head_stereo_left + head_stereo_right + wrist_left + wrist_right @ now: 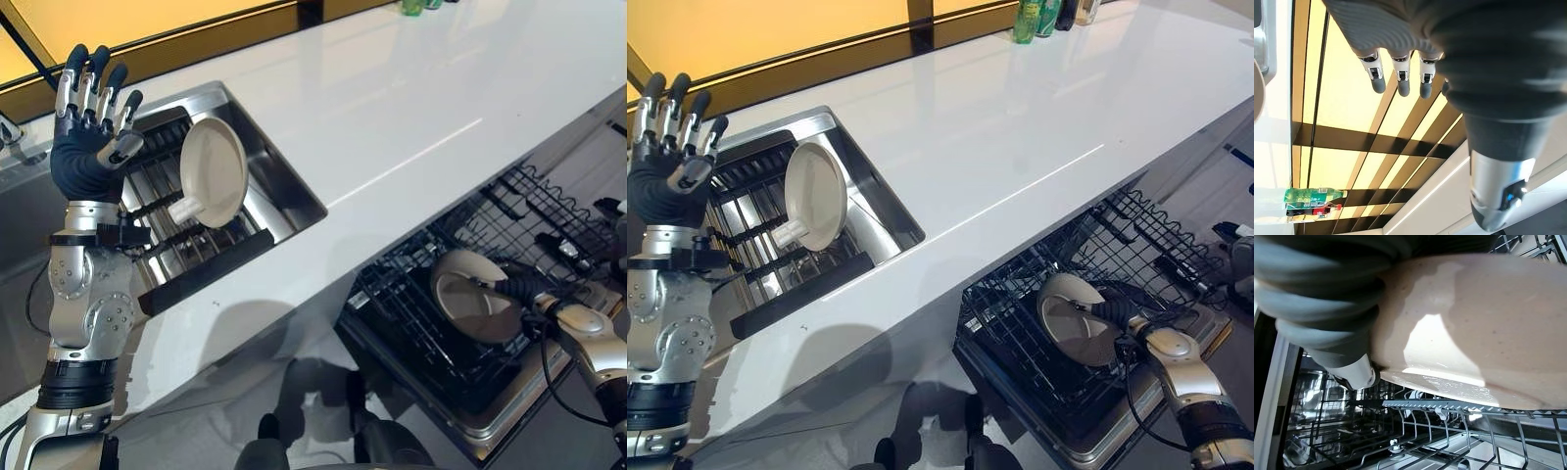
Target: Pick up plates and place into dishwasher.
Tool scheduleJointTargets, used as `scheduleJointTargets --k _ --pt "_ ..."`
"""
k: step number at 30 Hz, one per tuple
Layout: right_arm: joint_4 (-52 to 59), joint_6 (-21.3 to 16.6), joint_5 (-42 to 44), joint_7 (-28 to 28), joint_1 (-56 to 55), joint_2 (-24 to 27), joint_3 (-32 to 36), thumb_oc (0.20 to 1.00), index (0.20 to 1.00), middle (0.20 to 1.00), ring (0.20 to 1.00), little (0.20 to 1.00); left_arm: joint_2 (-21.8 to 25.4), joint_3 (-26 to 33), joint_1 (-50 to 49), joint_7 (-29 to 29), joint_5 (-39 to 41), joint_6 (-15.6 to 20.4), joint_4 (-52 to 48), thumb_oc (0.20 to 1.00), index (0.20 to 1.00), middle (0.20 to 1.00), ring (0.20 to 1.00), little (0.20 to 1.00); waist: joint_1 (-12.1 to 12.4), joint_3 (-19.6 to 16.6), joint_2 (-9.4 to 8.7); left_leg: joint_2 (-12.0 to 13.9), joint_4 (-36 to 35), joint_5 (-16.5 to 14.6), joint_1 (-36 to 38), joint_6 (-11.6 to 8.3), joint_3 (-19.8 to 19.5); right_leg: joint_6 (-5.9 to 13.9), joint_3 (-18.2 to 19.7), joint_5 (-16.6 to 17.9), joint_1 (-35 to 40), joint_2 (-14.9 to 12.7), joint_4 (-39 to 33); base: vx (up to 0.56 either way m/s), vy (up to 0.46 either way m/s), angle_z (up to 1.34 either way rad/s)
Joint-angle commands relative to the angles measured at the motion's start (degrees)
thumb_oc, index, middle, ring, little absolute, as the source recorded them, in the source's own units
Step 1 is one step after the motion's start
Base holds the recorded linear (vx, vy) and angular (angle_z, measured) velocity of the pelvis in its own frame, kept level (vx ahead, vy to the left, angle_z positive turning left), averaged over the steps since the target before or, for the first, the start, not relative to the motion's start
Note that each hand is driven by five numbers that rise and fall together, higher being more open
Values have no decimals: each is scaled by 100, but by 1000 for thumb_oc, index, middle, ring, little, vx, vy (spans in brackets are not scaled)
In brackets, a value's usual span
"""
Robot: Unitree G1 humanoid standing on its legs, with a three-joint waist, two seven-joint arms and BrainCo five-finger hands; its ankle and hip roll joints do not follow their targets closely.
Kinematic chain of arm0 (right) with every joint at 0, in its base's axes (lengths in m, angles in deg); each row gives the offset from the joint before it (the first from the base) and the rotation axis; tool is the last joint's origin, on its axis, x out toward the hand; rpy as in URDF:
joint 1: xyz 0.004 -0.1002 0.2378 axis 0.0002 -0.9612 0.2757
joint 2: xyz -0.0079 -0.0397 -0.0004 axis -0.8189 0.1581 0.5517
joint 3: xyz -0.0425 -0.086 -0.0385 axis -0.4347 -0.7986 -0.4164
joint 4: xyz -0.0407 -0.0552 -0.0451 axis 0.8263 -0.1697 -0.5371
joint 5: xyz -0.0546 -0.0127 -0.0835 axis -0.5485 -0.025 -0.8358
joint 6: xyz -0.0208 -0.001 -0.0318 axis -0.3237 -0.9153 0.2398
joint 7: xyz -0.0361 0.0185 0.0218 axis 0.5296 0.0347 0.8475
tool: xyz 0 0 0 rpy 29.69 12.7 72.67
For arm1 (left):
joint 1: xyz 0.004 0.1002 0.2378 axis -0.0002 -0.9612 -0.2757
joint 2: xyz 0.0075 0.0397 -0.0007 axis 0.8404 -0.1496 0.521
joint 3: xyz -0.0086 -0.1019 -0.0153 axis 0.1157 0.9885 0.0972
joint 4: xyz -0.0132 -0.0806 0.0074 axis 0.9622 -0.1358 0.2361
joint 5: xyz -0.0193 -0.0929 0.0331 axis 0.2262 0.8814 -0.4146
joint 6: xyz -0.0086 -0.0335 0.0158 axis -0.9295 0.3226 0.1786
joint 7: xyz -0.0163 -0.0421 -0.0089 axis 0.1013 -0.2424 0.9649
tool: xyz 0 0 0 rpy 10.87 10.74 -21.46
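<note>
A cream plate [217,168] stands on edge in the sink's rack [162,186], with a small pale cup [185,210] at its foot. My left hand [83,147] is raised over the left part of the sink, open, fingers [1400,73] straight up, touching nothing. A second cream plate [468,299] is tilted in the lower dishwasher rack [1019,333]. My right hand [524,289] is shut on its right rim, the thumb lying across its face. The right wrist view shows that plate [1488,323] close up above the rack's wire tines [1449,431].
A white counter [411,108] runs between the steel sink [294,201] and the open dishwasher. Several bottles [1043,15] stand at the counter's far edge. More wire baskets [558,215] extend to the right of the held plate.
</note>
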Motion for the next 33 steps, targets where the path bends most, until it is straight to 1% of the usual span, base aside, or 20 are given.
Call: scheduleJointTargets --k 1,5,7,12,15,17,19,22,26,33 --pt "-102 -319 -39 261 339 337 -221 200 200 200 200 200 253 -198 332 -69 -29 288 183 1000 1000 1000 1000 1000 97 -213 -77 82 343 360 -709 56 -340 186 -255 -1025 300 -168 633 49 -31 2" --pt "-20 -419 -185 672 284 355 -306 200 200 200 200 200 204 -175 321 -115 -94 303 227 1000 1000 1000 1000 1000 89 -193 -72 121 401 396 -756 4 -341 174 -287 -1044 286 -169 679 18 -17 1" --pt "-32 -445 -360 755 257 373 -410 200 200 200 200 200 195 -185 358 -148 -90 335 298 1000 1000 1000 1000 1000 76 -152 -55 124 430 409 -789 -4 -351 167 -288 -1045 269 -173 700 0 0 0" --pt "-93 -476 -674 756 430 448 -736 200 200 200 200 200 251 -271 479 -48 -97 411 322 1000 1000 1000 1000 1000 44 -6 0 101 435 439 -873 -7 -349 161 -273 -1030 185 -188 712 -54 4 0" --pt "-161 -502 -1105 748 749 540 -1127 200 200 200 200 200 282 -384 675 54 -120 569 430 1000 1000 1000 1000 1000 15 214 83 70 442 510 -1055 -7 -352 142 -249 -981 -1 -206 743 -133 26 0" --pt "-158 -487 -1138 799 863 555 -1257 200 200 200 200 200 291 -422 726 120 -124 626 423 1000 1000 1000 1000 1000 -2 292 121 60 426 544 -1116 2 -353 134 -244 -959 -78 -214 748 -103 40 -4" --pt "-156 -450 -1237 804 1000 509 -1399 200 200 200 200 200 275 -468 775 192 -152 707 407 1000 1000 1000 1000 1000 -21 385 171 46 416 598 -1206 7 -348 123 -249 -930 -181 -228 773 -96 49 -4" --pt "-182 -500 -1428 761 1091 436 -1546 200 200 200 200 200 228 -480 814 248 -221 781 389 1000 1000 1000 1000 1000 -39 457 213 33 363 650 -1276 16 -324 115 -258 -906 -280 -238 775 -77 51 -1" --pt "-84 -509 -1482 713 1078 297 -1583 200 200 200 200 200 150 -469 810 342 -323 834 328 1000 1000 1000 1000 1000 -59 521 242 7 351 694 -1337 20 -316 96 -285 -895 -352 -251 812 -41 42 0" --pt "-34 -499 -1418 625 967 192 -1478 200 200 200 200 200 82 -396 809 355 -325 811 296 1000 1000 1000 1000 1000 -72 465 224 -38 331 692 -1308 33 -272 92 -301 -905 -340 -272 828 -3 54 1"
